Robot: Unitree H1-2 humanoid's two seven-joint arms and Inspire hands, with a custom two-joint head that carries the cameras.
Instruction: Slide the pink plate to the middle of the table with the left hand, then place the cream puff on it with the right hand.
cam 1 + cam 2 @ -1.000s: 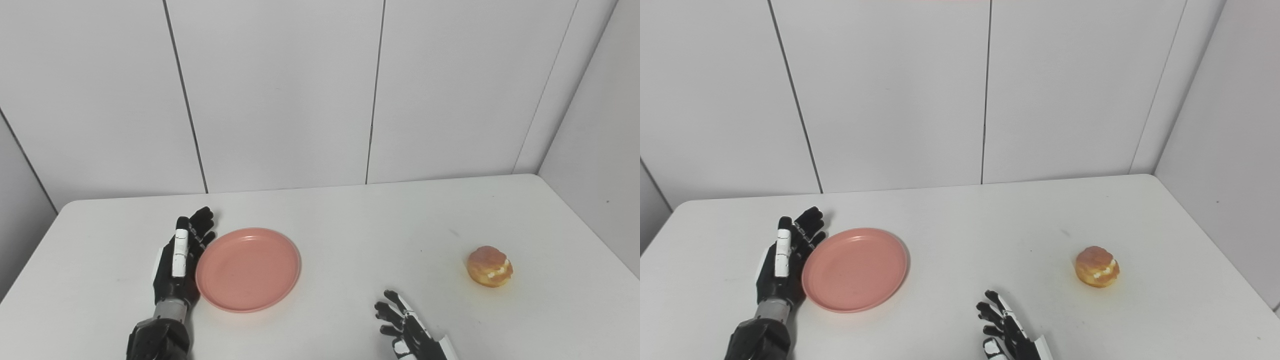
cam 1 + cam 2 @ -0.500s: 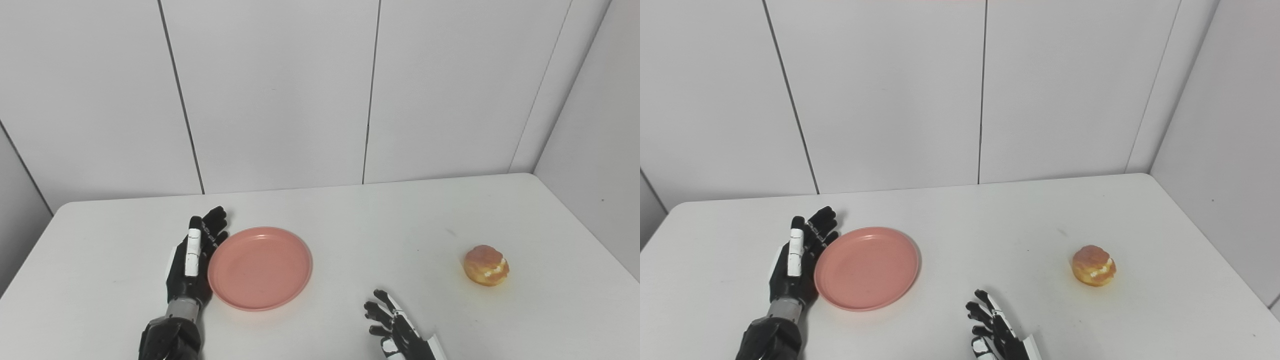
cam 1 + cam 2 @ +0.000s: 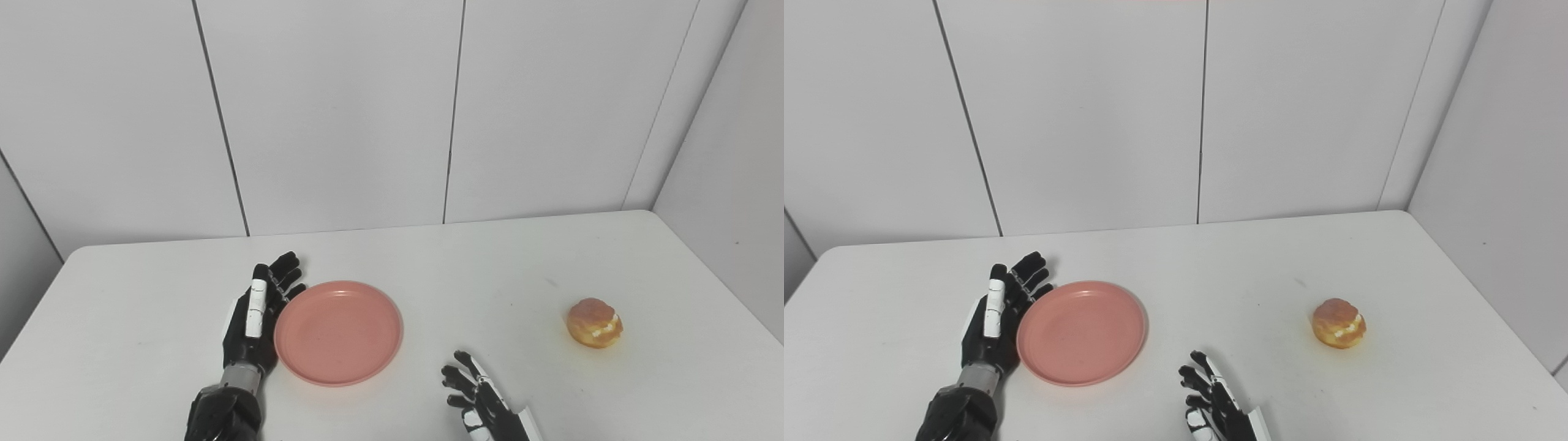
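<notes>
My left hand (image 3: 254,318) stood on edge with its fingers apart and straight, holding nothing, its palm side pressed against the left rim of the pink plate (image 3: 339,331). The plate lay flat on the table (image 3: 122,318), left of the table's middle, so I judged the slide only partly done. My right hand (image 3: 484,407) waited near the front edge, off to the right of the plate and apart from it, fingers spread and empty. The cream puff (image 3: 594,322) sat well apart from the plate, far off on its right, untouched.

The worst risk, as I judged it, was the plate slipping off my palm. Its rim was round and low, and I touched it only along one side, so an off-centre push could have made it spin or veer toward the front edge instead of travelling straight. Pressing downward could also have tipped the rim up over my fingers. A push carried too far would have sent the plate toward my waiting right hand.

The plate looked like smooth, hard plastic, shallow with a raised lip, likely to glide easily on the matte white tabletop. The puff was a rounded golden bun with a seam of pale cream showing, soft enough that a hard squeeze would have crushed it.
</notes>
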